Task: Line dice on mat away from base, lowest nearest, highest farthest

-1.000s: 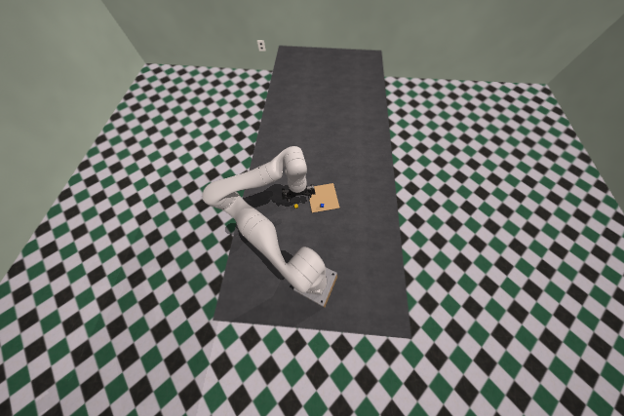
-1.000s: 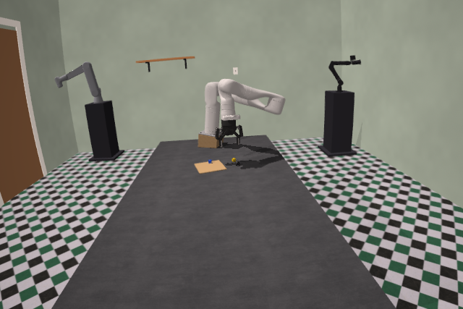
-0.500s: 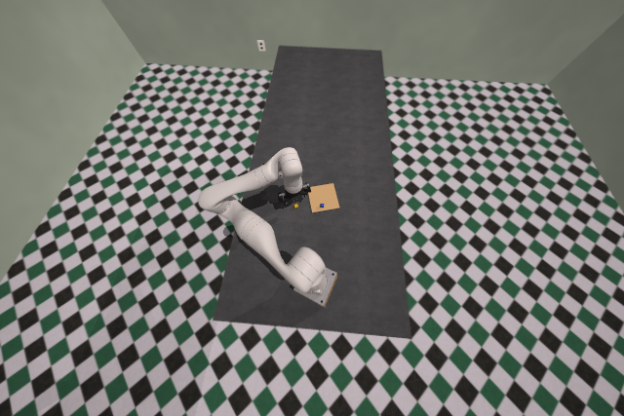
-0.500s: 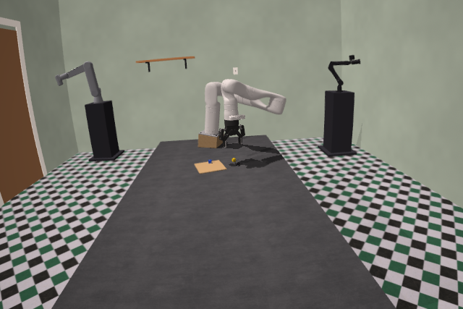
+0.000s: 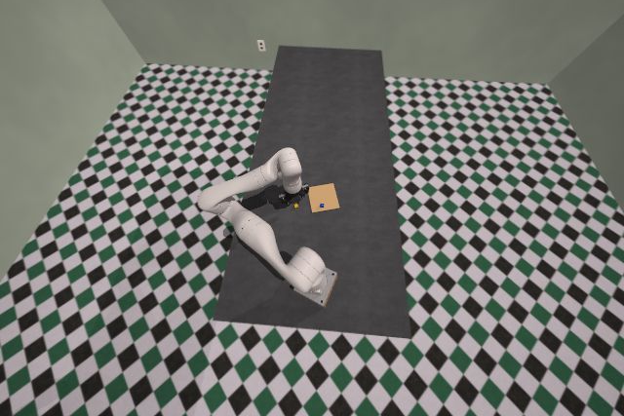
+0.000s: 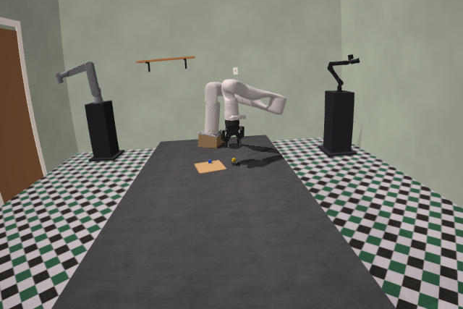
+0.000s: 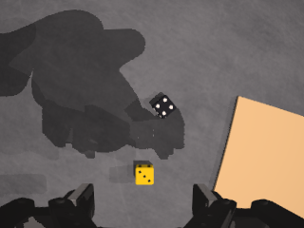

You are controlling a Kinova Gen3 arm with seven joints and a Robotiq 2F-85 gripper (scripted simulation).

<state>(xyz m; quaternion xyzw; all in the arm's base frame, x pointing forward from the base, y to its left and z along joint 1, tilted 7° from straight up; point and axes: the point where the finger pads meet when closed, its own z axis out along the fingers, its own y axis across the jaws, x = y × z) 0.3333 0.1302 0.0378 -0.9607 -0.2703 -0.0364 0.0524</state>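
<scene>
A yellow die (image 5: 295,206) (image 6: 234,159) (image 7: 144,175) lies on the table beside the mat, three pips up. A black die (image 6: 237,163) (image 7: 164,105) lies near it, farther from the base, four pips up; I cannot make it out in the top view. A blue die (image 5: 322,206) (image 6: 210,161) sits on the tan mat (image 5: 325,192) (image 6: 210,167) (image 7: 266,152), near its edge toward the base; its number is too small to read. The mat lies flat. My gripper (image 5: 294,196) (image 6: 234,145) (image 7: 142,199) is open, partly closed in, empty and above the table, with the yellow die below between the fingers in the wrist view.
The robot's base (image 5: 328,287) (image 6: 209,140) stands on the dark table (image 5: 347,124) (image 6: 224,231). The arm bends out over the table's left side in the top view. Its shadow falls around the black die. Two other arms on black pedestals stand off the table.
</scene>
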